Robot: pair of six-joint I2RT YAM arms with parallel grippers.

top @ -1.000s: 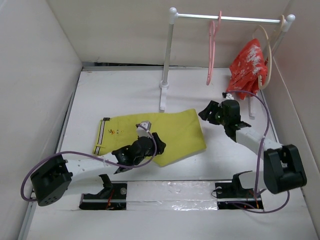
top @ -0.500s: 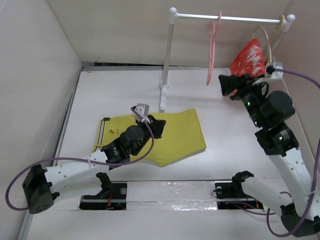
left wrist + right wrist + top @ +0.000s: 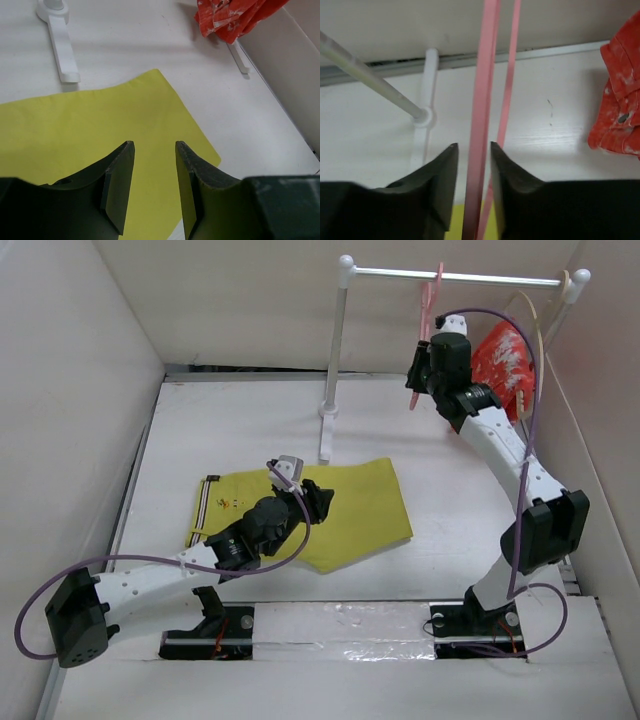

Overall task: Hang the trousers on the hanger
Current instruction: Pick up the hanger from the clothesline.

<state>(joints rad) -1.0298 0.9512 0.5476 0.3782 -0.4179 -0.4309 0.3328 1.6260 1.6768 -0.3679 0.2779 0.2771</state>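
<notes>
The left tool is held well above the trousers, its two fingers parted with nothing between them. The yellow cloth lies flat on the desk right under and ahead of it, with the striped waistband behind the tool, toward the left wall.

The right tool is raised to the rail at the far side, well apart from the trousers. Its fingers stand on either side of the pink hanger, which runs straight up between them. A sliver of gap shows beside one finger, so the tool is open around the hanger, not clamped. A red garment hangs just to the right of this tool.
</notes>
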